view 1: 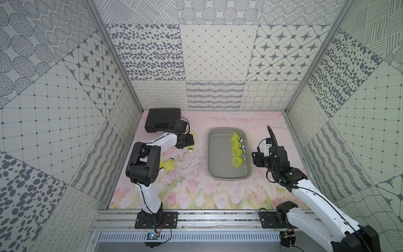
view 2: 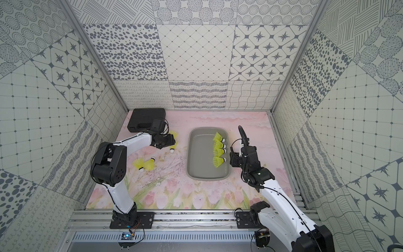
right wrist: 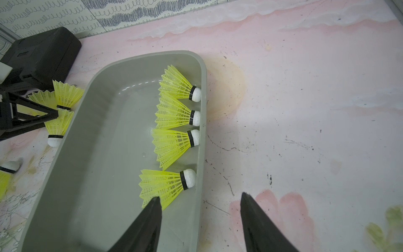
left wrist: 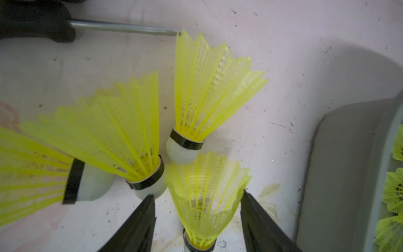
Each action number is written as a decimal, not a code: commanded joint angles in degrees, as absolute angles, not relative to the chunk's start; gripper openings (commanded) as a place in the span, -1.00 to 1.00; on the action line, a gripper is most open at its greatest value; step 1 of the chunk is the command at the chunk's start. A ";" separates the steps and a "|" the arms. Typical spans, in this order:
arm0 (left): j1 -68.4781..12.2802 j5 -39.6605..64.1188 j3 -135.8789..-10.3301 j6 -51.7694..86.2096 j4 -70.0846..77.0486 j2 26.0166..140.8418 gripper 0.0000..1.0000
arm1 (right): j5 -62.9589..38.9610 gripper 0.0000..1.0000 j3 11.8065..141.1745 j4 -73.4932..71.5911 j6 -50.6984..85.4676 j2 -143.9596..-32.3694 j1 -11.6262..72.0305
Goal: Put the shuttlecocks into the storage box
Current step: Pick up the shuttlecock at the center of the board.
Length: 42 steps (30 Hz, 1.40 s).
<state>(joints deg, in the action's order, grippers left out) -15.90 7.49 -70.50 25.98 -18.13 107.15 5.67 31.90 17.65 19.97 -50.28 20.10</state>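
Note:
Several neon yellow shuttlecocks [right wrist: 172, 144] lie in a row along the right wall of the grey storage box [view 1: 229, 177], corks toward the wall. My left gripper [left wrist: 197, 193] is open left of the box, straddling one shuttlecock [left wrist: 205, 209] on the mat. One fingertip [left wrist: 245, 194] touches its skirt rim, while the other stands apart from it. Three more shuttlecocks [left wrist: 122, 131] lie close in front of that gripper, and two others [view 2: 149, 163] lie nearer the left arm's elbow. My right gripper [right wrist: 200, 195] hangs open and empty over the box's right rim [right wrist: 204, 131].
A black hard case [view 1: 162, 119] sits in the back left corner. A screwdriver [left wrist: 122, 27] with a black handle lies just beyond the loose shuttlecocks. Patterned walls close in the floral mat on three sides.

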 commanded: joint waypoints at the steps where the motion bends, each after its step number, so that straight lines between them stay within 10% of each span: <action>1: -15.60 11.34 -72.31 23.68 -17.18 109.67 0.28 | 6.06 0.23 31.30 16.48 19.69 -50.45 19.69; 15: -15.66 14.42 -69.40 28.72 -16.27 106.95 -0.34 | 5.02 0.23 31.29 15.99 19.43 -51.26 19.69; 42: -21.24 23.92 -46.80 57.62 4.85 73.42 -0.38 | -19.10 0.19 37.68 1.47 13.46 -61.57 35.89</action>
